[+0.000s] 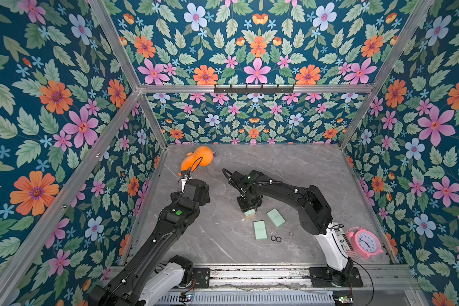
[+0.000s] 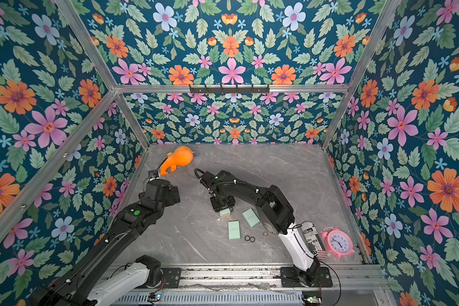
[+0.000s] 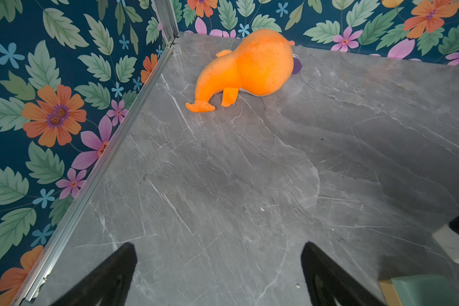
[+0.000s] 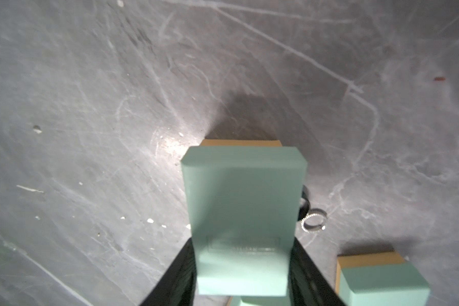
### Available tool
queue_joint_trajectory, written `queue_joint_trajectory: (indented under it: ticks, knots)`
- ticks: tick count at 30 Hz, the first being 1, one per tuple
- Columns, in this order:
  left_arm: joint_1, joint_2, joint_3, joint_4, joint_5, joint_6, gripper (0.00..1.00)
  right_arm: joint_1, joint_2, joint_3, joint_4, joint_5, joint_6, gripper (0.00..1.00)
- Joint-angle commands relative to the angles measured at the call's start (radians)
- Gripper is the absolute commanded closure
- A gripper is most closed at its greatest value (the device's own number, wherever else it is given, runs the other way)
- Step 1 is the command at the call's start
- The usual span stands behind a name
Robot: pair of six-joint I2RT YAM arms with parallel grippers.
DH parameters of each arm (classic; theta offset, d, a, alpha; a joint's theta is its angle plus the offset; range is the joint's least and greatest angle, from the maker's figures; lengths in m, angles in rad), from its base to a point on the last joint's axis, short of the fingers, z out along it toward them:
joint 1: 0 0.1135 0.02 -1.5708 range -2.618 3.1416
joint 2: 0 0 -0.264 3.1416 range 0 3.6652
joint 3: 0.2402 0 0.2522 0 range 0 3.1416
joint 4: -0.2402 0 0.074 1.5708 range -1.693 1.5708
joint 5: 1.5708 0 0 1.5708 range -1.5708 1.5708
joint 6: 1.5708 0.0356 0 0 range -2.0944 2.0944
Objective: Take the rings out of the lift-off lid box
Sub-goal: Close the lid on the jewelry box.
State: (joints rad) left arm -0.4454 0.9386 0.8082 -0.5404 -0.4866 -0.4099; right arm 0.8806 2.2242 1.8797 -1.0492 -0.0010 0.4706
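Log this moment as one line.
left gripper: open, empty | right gripper: shut on mint-green cardboard box piece | two thin black rings: on grey table

**Desk (image 1: pixel 223 246) layout.** Far left: plush toy (image 1: pixel 197 159). Near right: clock (image 1: pixel 365 242). Centre: far box (image 1: pixel 250 213), right box (image 1: pixel 275 217) beside it, near box (image 1: pixel 259 230) before both. Three rings (image 1: pixel 276 238) lie right of the near box; two more rings lie just right of the far box.
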Motion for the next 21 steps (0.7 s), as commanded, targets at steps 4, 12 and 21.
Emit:
queue_joint_trajectory:
  ticks: [4, 12, 21]
  knots:
    - [0.002, 0.000, 0.003, -0.009, 0.000, 0.009, 0.00, 0.001, -0.008, -0.016, -0.018, -0.010, 0.016, 0.56]
    - [0.003, -0.001, 0.003, -0.009, 0.000, 0.010, 0.01, 0.004, -0.022, -0.013, -0.018, -0.014, 0.021, 0.56]
    - [0.005, -0.001, 0.003, -0.010, 0.001, 0.010, 0.01, 0.008, -0.020, -0.022, -0.018, -0.019, 0.021, 0.55]
